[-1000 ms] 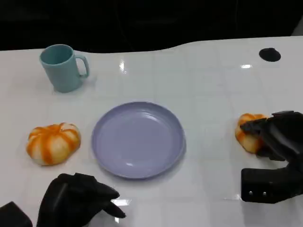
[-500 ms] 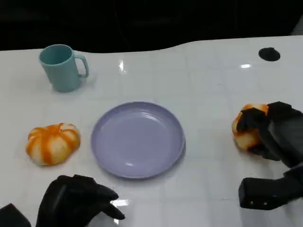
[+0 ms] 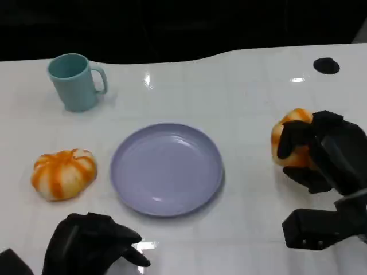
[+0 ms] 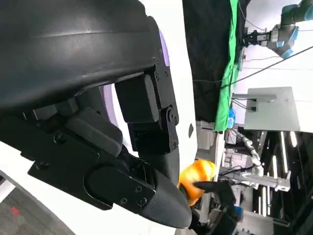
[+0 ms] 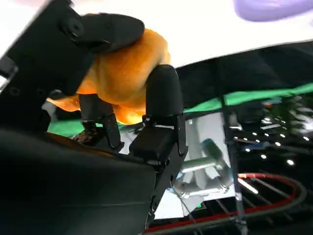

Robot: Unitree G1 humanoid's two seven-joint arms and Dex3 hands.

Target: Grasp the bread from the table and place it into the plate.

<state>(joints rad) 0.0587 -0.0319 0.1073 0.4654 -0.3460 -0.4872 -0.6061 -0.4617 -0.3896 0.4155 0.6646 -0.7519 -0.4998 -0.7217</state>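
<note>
1. The fingers of the right hand wrap around the bread from both sides, so it cannot slip out
2. The bread sits in this grip, to the right of the plate and apart from it; it seems to be just off the table, ready to be carried
3. The left hand hovers still near the front edge, fingers curled in with nothing inside, probably to keep clear
4. A second bread lies left of the plate, and a mug stands far behind
</note>
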